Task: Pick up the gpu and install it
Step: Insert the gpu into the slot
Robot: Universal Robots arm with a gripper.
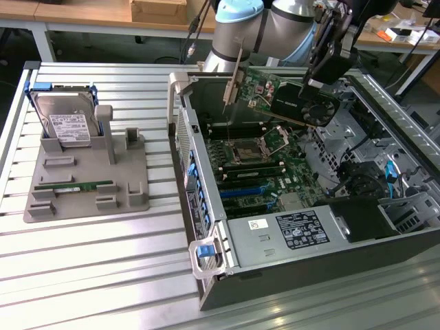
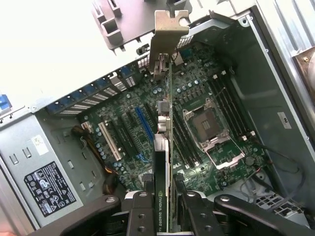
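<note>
Beyond the counter (image 1: 103, 261) the room offers wooden benches (image 1: 82, 14) with a cardboard box (image 1: 158, 8) on one. The counter is slatted metal. The open case (image 1: 289, 268) takes up its side toward the exterior view's right, running down to the near edge. A grey tray (image 1: 89, 199) lies near the edge on the exterior view's left, with a hard drive (image 1: 65, 124) standing at its far end and a memory stick (image 1: 72, 185) lying flat nearer the front. Inside the case lies the board (image 2: 197, 98), with an empty socket (image 2: 206, 123) and a row of slots (image 2: 145, 128) beside it. The gpu (image 1: 282, 96) hangs in the air over the board toward the far end of the case, clear of every slot. Its silver bracket (image 2: 170, 29) points to the exterior view's left. My pincer (image 2: 165, 209) is clamped on the card's edge, one finger on each broad face. I judge the pickup finished and the install not yet made. Seating calls for the card's lower edge square over one slot, the bracket toward the case's slotted wall, and a straight push down without twisting.
</note>
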